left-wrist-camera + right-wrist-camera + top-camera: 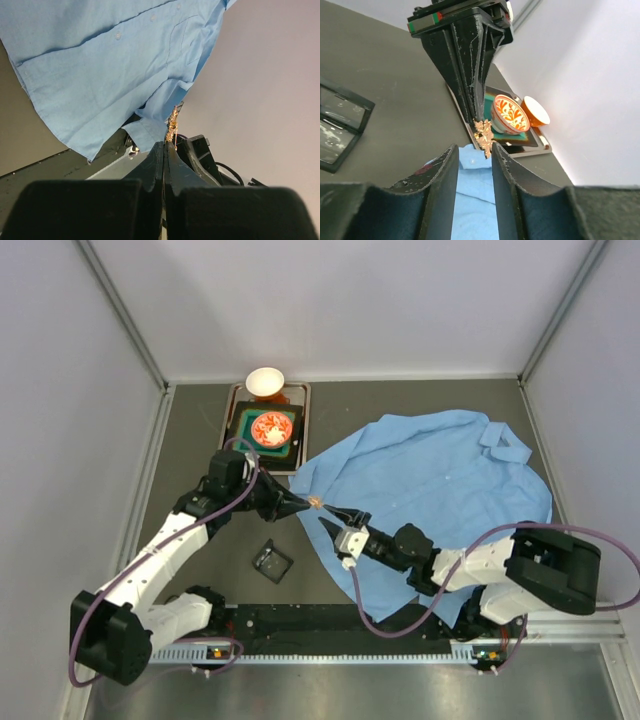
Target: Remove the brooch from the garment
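Observation:
The garment (440, 480) is a light blue shirt spread over the right half of the table, and its left edge lies on the table below the two grippers. Above that edge is the brooch (318, 503), a tiny gold-toned ornament. My left gripper (306, 504) is shut on the brooch (172, 122), which sticks up from its tips (165, 146) above a fold of the garment (100, 75). My right gripper (333, 519) faces it, jaws parted. The brooch's (483, 135) lower tip hangs just at the mouth of the right gripper (474, 148), above the blue fabric (472, 200). The pin is no longer in the cloth.
A dark tray (300, 430) at the back left carries a red-patterned bowl (271, 428), and a small cup (265, 381) stands behind it. A small dark square box (271, 561) lies on the table near the left arm. Grey walls close in on three sides.

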Robot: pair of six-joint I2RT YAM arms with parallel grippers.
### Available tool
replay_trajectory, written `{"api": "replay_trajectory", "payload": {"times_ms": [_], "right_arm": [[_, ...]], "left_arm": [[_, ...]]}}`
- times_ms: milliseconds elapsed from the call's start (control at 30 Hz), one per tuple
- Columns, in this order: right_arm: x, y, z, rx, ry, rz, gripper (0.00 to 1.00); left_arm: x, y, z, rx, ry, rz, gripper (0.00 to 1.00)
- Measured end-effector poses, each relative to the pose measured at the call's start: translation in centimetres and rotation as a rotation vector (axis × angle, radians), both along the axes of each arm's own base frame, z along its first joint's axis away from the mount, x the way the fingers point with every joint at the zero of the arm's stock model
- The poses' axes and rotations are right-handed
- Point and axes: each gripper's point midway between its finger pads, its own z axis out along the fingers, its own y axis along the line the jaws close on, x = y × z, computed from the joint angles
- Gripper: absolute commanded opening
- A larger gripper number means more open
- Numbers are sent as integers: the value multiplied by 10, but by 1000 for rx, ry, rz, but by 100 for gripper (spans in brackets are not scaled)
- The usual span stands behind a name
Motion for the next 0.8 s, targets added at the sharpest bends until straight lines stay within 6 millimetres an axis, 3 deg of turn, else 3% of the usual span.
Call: {"api": "replay_trajectory", "payload": {"times_ms": [800], "right_arm": [[13,13,-5,-84,-108,-98,18]], "left_arm": [[-8,2,-1,-14,36,11,0]]}}
